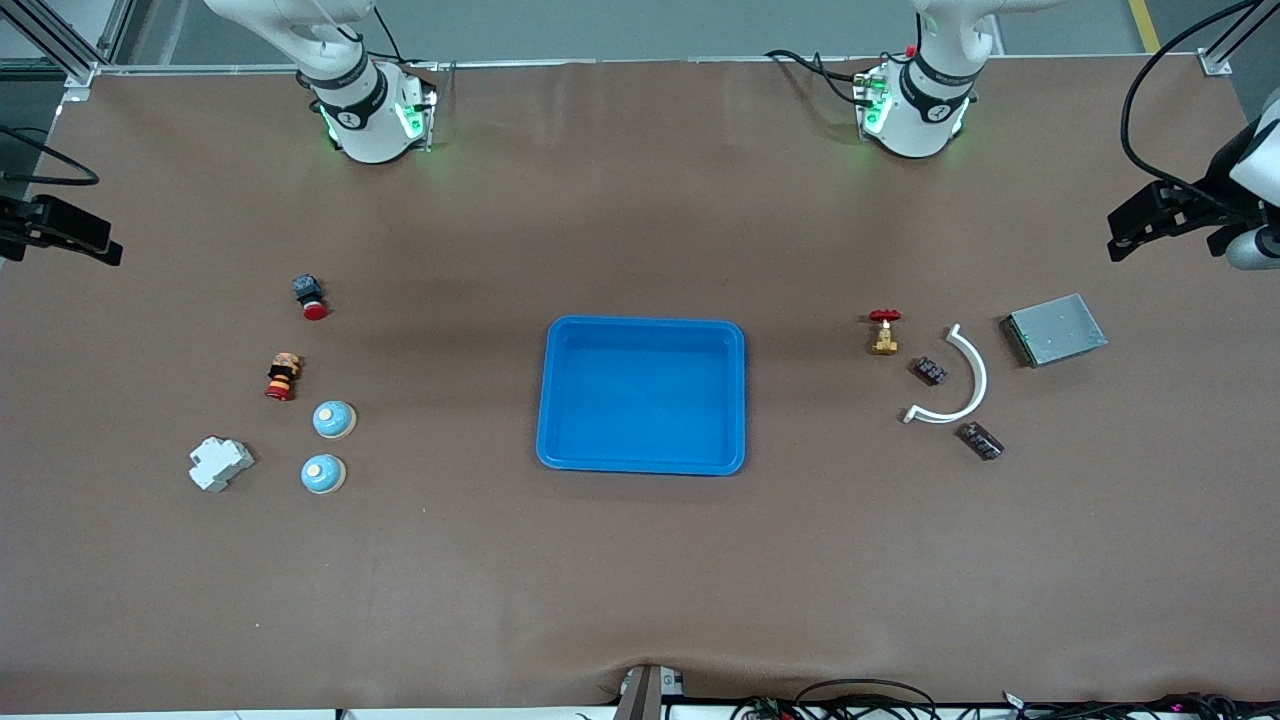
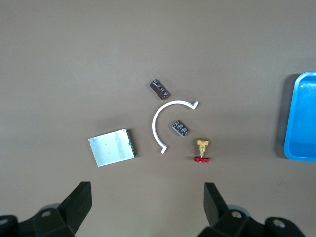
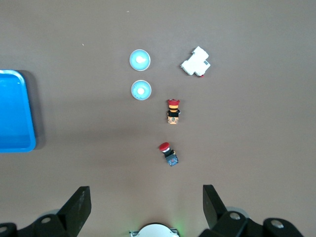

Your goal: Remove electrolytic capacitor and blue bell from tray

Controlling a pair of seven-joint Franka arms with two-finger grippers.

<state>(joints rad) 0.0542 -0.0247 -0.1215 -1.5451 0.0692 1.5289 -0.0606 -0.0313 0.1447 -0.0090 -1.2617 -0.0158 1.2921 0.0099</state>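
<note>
While both grippers' jaws stand apart, the blue tray (image 1: 642, 333) sits mid-table — two bells (image 1: 333, 418) toward the right arm's end.

You won't find any text, label, brand or number that can be read here. The only marks are a small round emblem on the dark collar of each arm base (image 1: 370, 115) (image 1: 915, 110), and its figure is too small for you to make out.
</note>
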